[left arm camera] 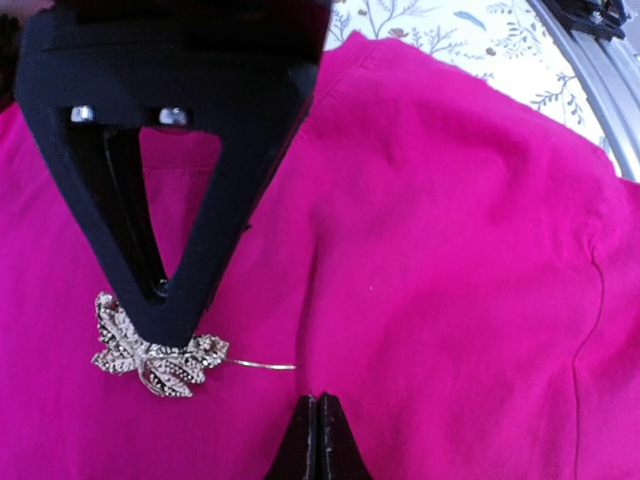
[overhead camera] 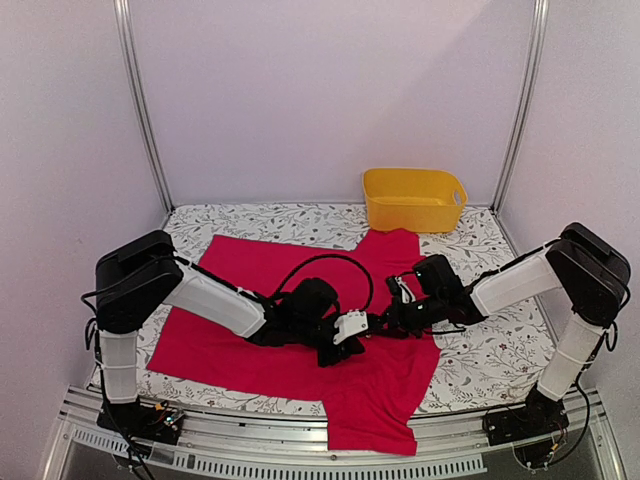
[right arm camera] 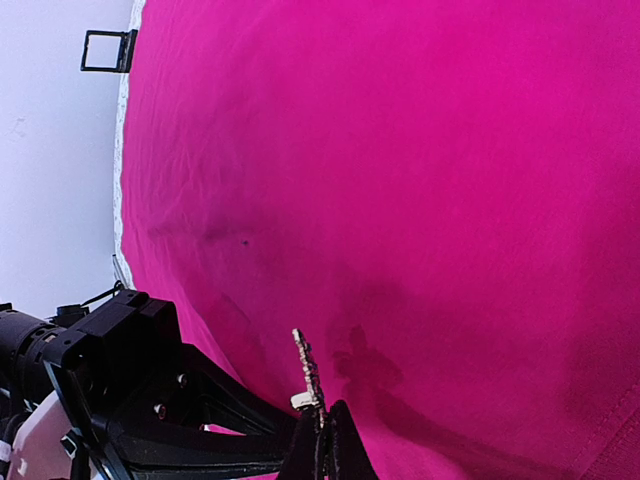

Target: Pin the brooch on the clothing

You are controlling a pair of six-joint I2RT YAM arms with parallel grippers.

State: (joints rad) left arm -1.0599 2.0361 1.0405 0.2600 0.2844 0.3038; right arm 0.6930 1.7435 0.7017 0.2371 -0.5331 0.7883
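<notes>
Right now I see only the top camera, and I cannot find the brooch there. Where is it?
Observer: The right claw is shut on the brooch, holding it over the shirt.
Operator: Is the pin open?
Observer: Yes, a thin pin sticks out sideways from the brooch, toward the left claw.
Operator: Does the left claw hold the pin?
Observer: That claw is shut; the pin's end stops just beside its tips, and I cannot tell whether they touch.
</notes>
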